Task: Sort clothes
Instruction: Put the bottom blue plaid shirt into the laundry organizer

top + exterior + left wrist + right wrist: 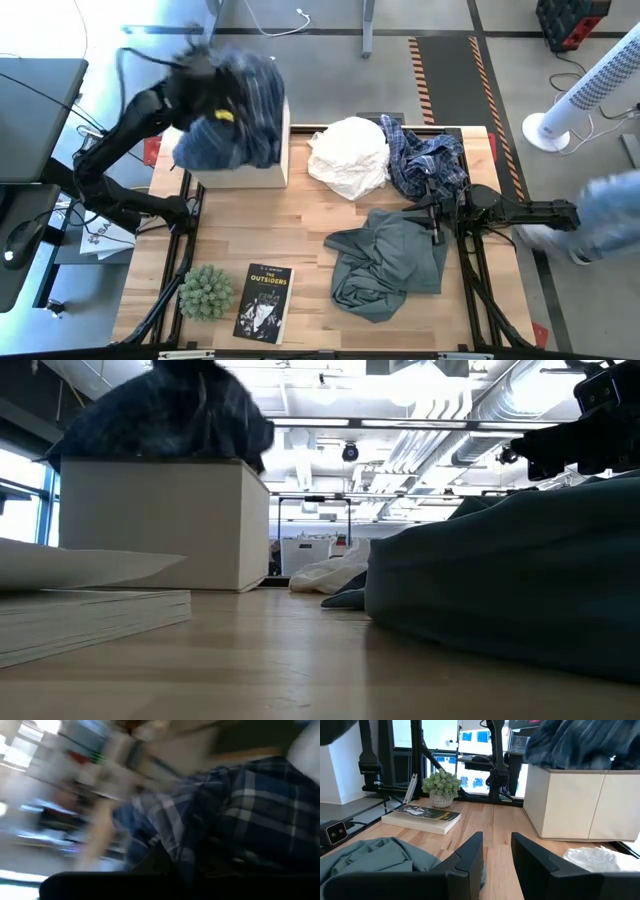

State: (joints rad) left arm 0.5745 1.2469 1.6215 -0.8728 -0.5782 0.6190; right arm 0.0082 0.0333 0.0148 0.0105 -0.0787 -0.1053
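Observation:
A blue-and-white plaid shirt bunches over the open top of the cream box at the far left, with my left gripper above it, shut on the cloth. In the low view the shirt heaps on the box's rim. A white garment, a second plaid shirt and a grey-green shirt lie on the table's right half. My right gripper waits open and level at the grey-green shirt's right edge, nothing between its fingers. My left gripper holds the plaid shirt by a bunch of its cloth, slanting down from the far left. Blur hides which part and how many layers. The shirt hangs below the fingers, its lower folds on the box's top.
A paperback book and a small potted plant sit near the front left. A person's blue-clad leg shows beyond the table's right edge. Bare wood lies between the box and the book.

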